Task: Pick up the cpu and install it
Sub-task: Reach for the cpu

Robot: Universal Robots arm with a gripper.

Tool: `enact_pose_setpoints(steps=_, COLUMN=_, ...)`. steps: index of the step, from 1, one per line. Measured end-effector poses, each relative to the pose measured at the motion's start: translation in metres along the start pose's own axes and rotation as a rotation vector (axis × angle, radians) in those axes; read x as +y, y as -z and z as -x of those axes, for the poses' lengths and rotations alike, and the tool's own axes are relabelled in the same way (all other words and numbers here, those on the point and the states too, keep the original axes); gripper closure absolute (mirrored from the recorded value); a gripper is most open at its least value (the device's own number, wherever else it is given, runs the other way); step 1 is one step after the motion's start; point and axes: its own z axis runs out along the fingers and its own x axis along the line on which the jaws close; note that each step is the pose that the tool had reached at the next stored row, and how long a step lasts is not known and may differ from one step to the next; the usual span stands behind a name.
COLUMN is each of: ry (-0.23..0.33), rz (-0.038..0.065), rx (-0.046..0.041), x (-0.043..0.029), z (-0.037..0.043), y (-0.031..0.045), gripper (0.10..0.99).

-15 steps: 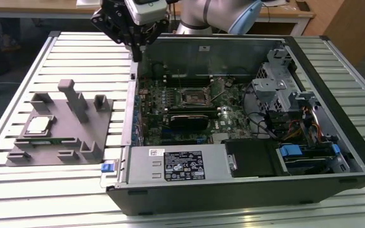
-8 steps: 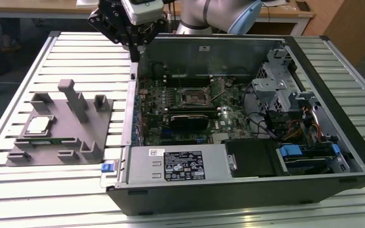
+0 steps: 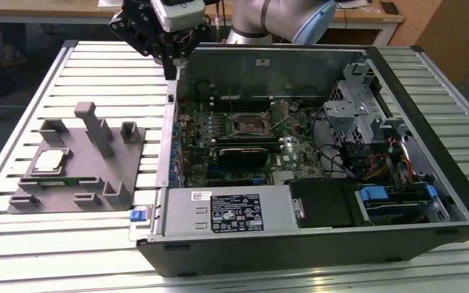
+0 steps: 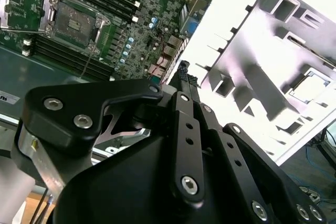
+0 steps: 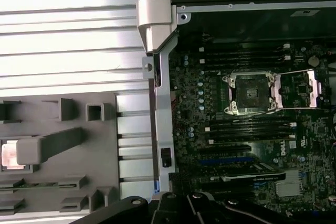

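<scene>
The cpu (image 3: 49,162) is a pale silver square lying flat in a recess of the grey holder tray (image 3: 80,183), at the exterior view's left of the computer case. In the second wrist view the cpu (image 4: 311,85) is bright and washed out; in the first wrist view a grey post partly hides the cpu (image 5: 9,156). The motherboard socket (image 3: 251,124) stands with its metal frame swung up, and both wrist views show the socket (image 5: 251,94) (image 4: 73,22) bare. My gripper (image 3: 170,72) hangs above the case's far left corner, well away from the cpu, shut on nothing, fingertips together (image 4: 182,71).
The open black computer case (image 3: 454,201) lies on a slatted metal table (image 3: 96,67). Its tall metal side wall (image 3: 169,140) separates the tray from the motherboard. Grey posts (image 3: 96,131) rise from the tray near the cpu. Drive cages and cables (image 3: 373,134) fill the case's right side.
</scene>
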Motion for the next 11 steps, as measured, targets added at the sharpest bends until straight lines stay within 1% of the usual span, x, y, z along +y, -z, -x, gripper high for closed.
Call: enact_pose_setpoints(steps=11, ry=0.0, rz=0.0, rx=0.0004, x=-0.0005, z=-0.0064, y=0.0002, gripper=0.98)
